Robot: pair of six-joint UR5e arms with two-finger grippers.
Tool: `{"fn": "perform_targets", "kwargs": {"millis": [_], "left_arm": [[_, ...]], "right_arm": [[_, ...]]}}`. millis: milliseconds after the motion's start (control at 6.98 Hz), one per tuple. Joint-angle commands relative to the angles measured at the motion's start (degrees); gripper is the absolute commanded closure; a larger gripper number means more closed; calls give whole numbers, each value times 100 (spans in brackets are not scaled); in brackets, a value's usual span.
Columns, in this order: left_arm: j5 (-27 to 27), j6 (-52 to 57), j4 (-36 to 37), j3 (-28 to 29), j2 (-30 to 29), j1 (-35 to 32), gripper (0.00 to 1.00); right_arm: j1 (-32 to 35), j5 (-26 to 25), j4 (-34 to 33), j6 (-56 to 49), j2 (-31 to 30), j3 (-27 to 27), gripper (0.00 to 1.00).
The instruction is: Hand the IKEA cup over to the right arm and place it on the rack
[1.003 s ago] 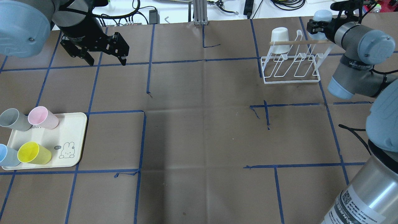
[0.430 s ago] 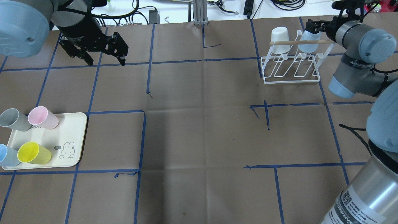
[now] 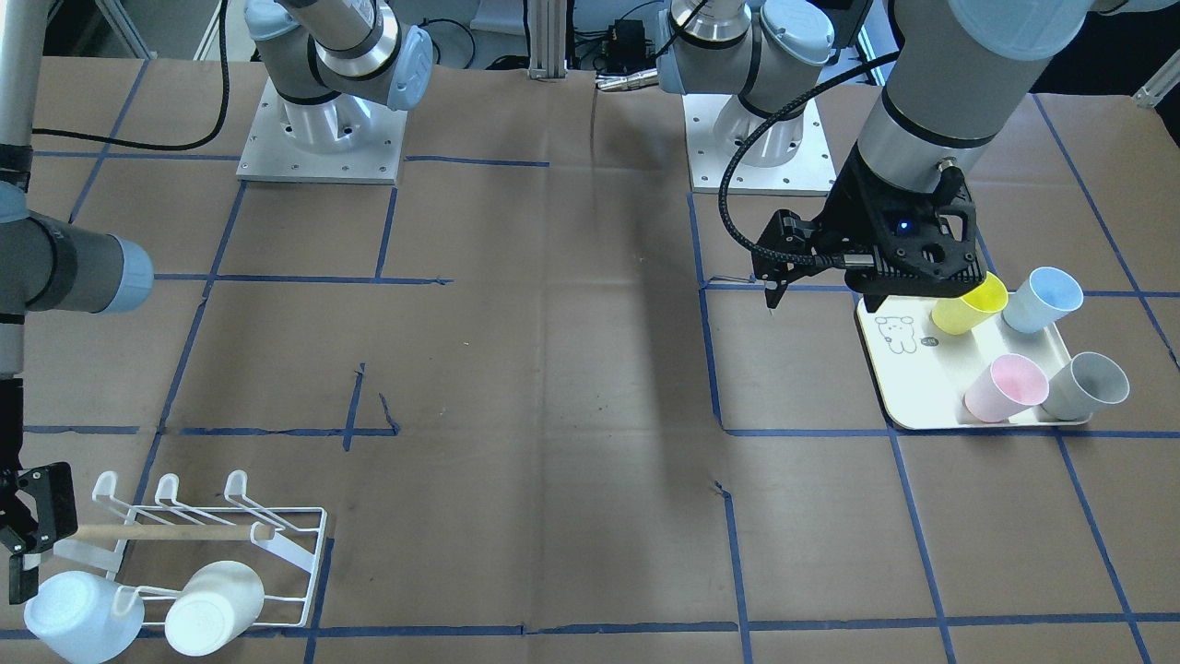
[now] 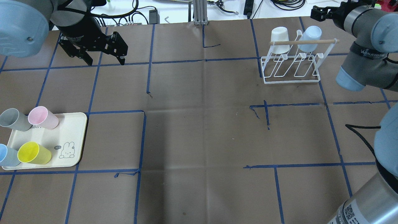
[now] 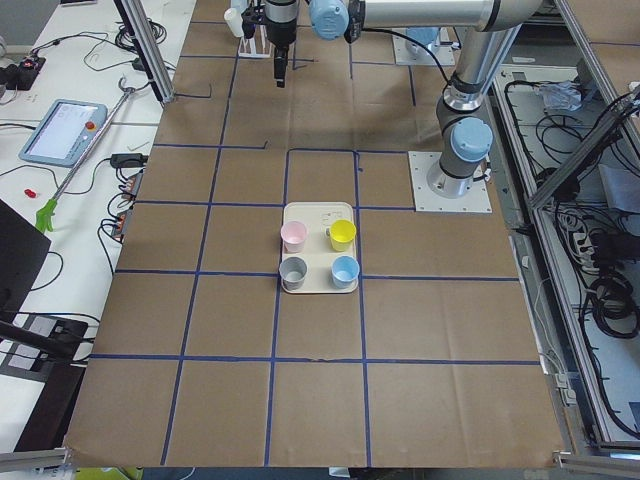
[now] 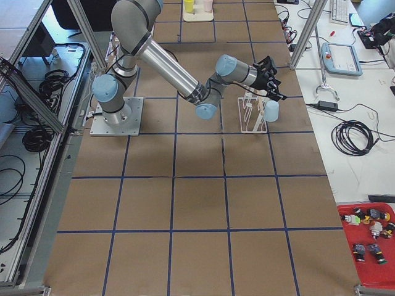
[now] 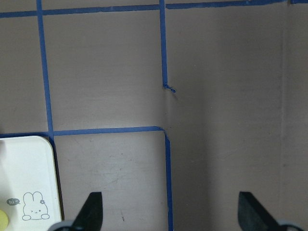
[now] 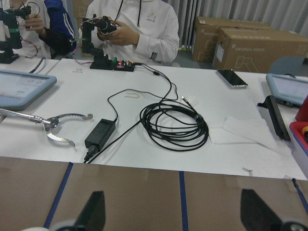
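A light-blue IKEA cup (image 4: 309, 38) hangs upside down on the white wire rack (image 4: 290, 79), beside a white cup (image 4: 279, 39). In the front-facing view the blue cup (image 3: 78, 616) and the rack (image 3: 277, 544) are at the bottom left. My right gripper (image 4: 314, 11) is open and empty, just beyond the rack over the table's far edge. Its wrist view shows the fingertips (image 8: 94, 211) wide apart. My left gripper (image 4: 104, 58) is open and empty, high over the far left of the table. Its fingertips (image 7: 91, 211) are spread over bare paper.
A cream tray (image 4: 67, 130) at the front left holds pink (image 4: 43, 117), grey (image 4: 12, 119), yellow (image 4: 32, 153) and blue (image 4: 6, 155) cups standing upright. Blue tape lines cross the brown table. Cables and operators are beyond the far edge.
My right gripper brought the light-blue cup down onto the rack, let go and drew back toward the far edge. The left gripper has hardly moved.
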Motion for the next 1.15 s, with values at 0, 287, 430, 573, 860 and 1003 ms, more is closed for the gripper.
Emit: {"fn": "perform_targets", "kwargs": {"millis": [0, 287, 430, 573, 860, 1003], "left_arm": [[12, -154, 3, 0, 0, 0, 1], [21, -164, 3, 0, 0, 9, 1], [21, -251, -6, 0, 0, 9, 1], [29, -278, -6, 0, 0, 9, 1], [30, -278, -6, -9, 0, 9, 1], [38, -278, -6, 0, 0, 9, 1]], "right_arm": [[59, -38, 1484, 44, -818, 2, 0], [655, -1028, 3627, 166, -1496, -200, 0], [797, -1205, 4235, 185, -1663, -209, 0], [972, -1459, 5250, 411, -2031, -235, 0], [1184, -1593, 7171, 695, -2578, -244, 0], [1411, -1724, 7985, 712, -2623, -296, 0]]}}
